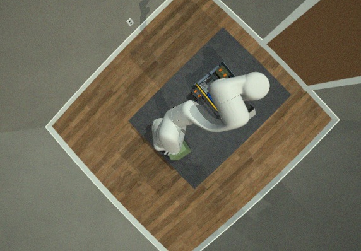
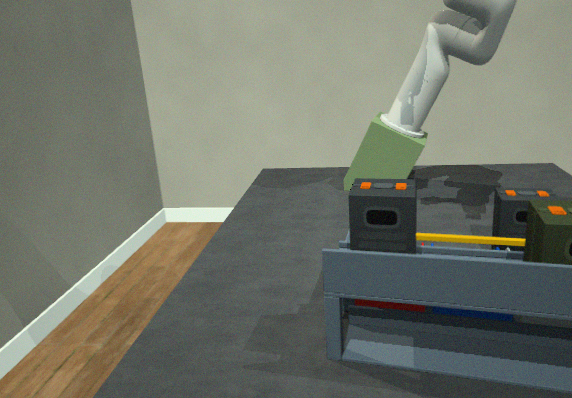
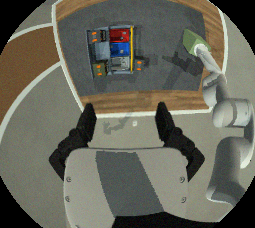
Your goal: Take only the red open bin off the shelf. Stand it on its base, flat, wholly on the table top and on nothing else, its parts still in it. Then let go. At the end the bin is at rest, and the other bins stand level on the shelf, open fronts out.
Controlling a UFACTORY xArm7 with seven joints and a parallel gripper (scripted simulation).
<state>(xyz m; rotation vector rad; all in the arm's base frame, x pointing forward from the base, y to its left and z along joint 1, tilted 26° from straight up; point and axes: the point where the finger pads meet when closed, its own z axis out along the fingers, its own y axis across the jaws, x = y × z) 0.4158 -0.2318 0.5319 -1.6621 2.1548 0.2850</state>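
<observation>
The red open bin [image 3: 116, 36] sits on the grey shelf [image 3: 112, 51], seen small and far below in the wrist view. A blue bin [image 3: 118, 49] sits beside it. In the exterior view the red bin [image 2: 390, 305] shows only as a strip behind the shelf's rear rail, with the blue bin [image 2: 472, 313] to its right. My gripper [image 3: 125, 110] is open and empty, high above the table, well away from the shelf. In the overhead view the arm [image 1: 227, 101] hides most of the shelf [image 1: 209, 88].
Dark boxes with orange tabs [image 2: 382, 214] [image 2: 517, 212] and an olive box [image 2: 550, 232] stand on top of the shelf, with a yellow bar [image 2: 470, 239] between them. The arm's green base block [image 2: 385, 154] stands on the dark table behind the shelf.
</observation>
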